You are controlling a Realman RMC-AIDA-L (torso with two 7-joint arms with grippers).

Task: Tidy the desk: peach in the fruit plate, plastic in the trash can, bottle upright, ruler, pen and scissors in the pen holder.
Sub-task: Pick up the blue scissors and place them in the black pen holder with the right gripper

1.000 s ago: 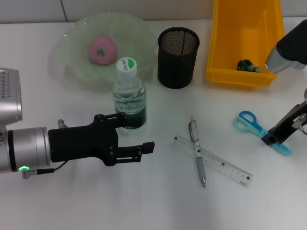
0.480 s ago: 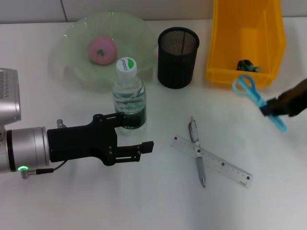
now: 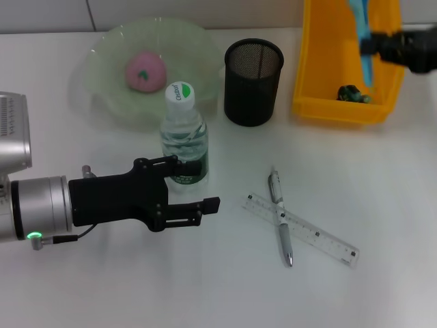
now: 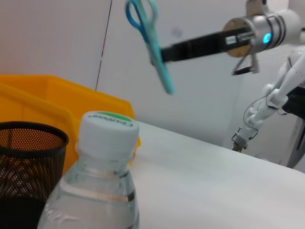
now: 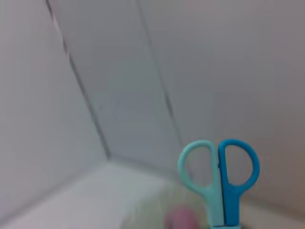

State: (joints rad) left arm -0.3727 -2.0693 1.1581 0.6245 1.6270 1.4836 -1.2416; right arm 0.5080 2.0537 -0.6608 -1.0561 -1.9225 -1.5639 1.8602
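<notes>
High above the tabletop, your right pincer (image 3: 369, 46) has lifted the scissors (image 3: 360, 31), clamped tight; the pen holder (image 3: 253, 81) sits leftward. Left pincer (image 3: 198, 184) idles open.

Blue scissors (image 3: 360, 34) held aloft over the yellow bin (image 3: 328, 68), pen (image 3: 280, 219) crossing ruler (image 3: 304, 229) on the desk.

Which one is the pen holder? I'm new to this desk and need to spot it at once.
Find the big yellow bin at the desk's far side. Between it and the pale green plate stands the pen holder: the only black mesh cup, upright and round.
</notes>
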